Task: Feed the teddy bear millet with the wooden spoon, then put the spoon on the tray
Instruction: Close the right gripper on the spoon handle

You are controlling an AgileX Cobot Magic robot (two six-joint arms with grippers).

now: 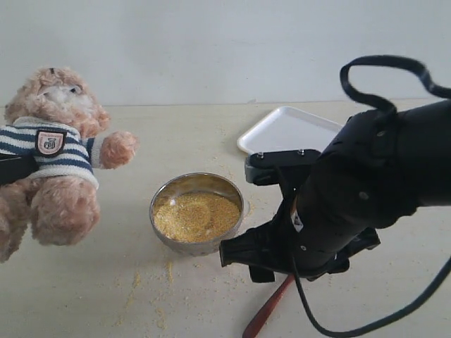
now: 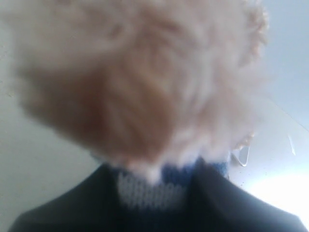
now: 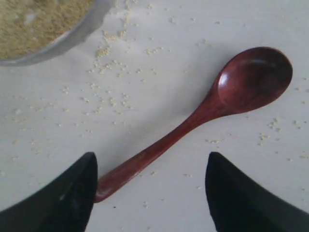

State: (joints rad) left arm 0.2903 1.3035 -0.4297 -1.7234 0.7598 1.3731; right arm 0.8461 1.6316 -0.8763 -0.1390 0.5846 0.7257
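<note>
The teddy bear (image 1: 60, 151) hangs tilted at the far left, off the table. My left gripper (image 1: 13, 169) is shut on its striped shirt (image 2: 153, 191), and fur (image 2: 140, 82) fills the left wrist view. Millet (image 1: 196, 215) fills the steel bowl (image 1: 163, 198) at mid table. The wooden spoon (image 3: 193, 121) lies flat on the table, its bowl empty. My right gripper (image 3: 150, 193) hovers open over its handle end, which appears beside one finger (image 3: 72, 198) in the right wrist view. In the exterior view only the handle (image 1: 270, 310) shows below the right arm (image 1: 352, 197). The white tray (image 1: 285, 130) lies behind that arm.
Spilled millet grains (image 1: 151, 282) (image 3: 108, 82) are scattered on the table in front of the bowl and around the spoon. The bowl rim (image 3: 72, 38) is close to the spoon. A black cable (image 1: 384, 77) loops above the right arm.
</note>
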